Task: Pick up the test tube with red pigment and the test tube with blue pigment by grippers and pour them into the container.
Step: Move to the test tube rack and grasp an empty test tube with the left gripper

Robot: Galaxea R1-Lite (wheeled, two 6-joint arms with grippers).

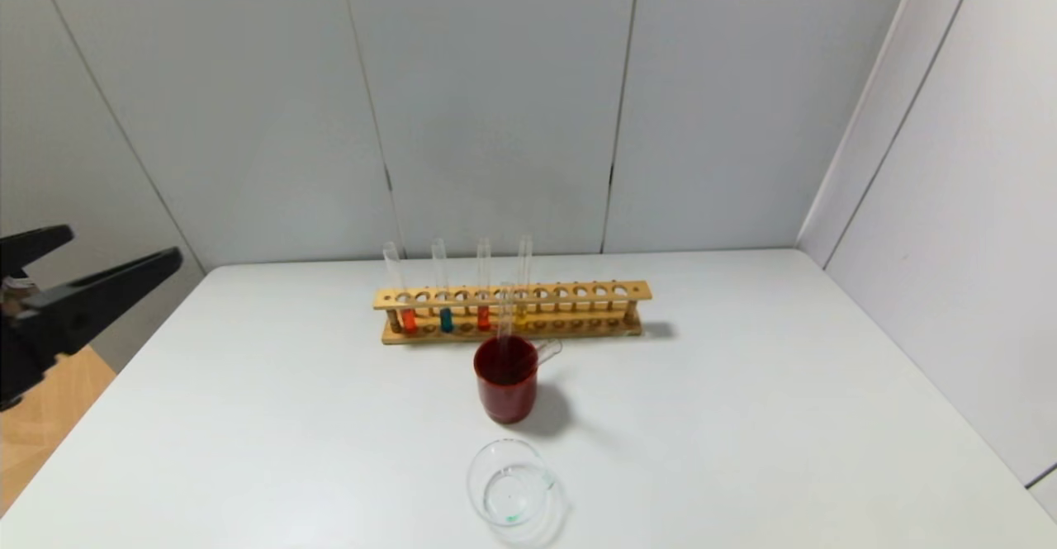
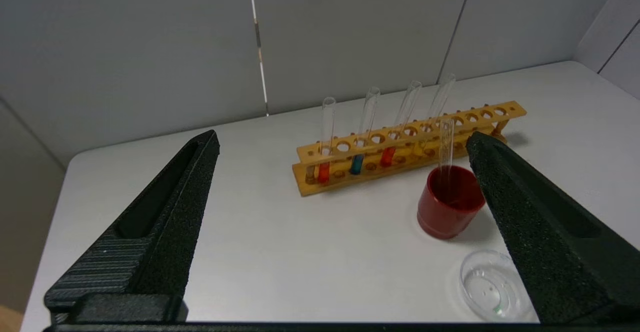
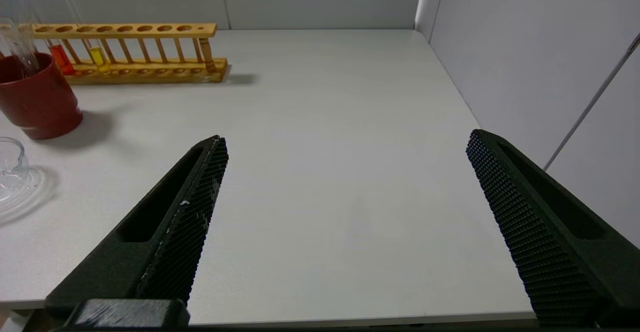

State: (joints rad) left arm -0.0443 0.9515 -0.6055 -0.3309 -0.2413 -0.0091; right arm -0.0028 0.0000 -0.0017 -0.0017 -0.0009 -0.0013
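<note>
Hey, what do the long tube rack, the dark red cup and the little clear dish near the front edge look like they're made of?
The long tube rack looks like light, unpainted wood: tan, matte, with drilled round holes. The dark red cup is opaque with a smooth, even surface, probably plastic, though glazed ceramic can't be ruled out. The small clear container looks like glass: see-through, glossy highlights, faint green marks; clear plastic is possible.

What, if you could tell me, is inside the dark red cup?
Two empty-looking clear glass tubes stand in the dark red cup, leaning on its rim. The opaque wall hides the tubes' lower ends and whether the cup holds any liquid.
</note>
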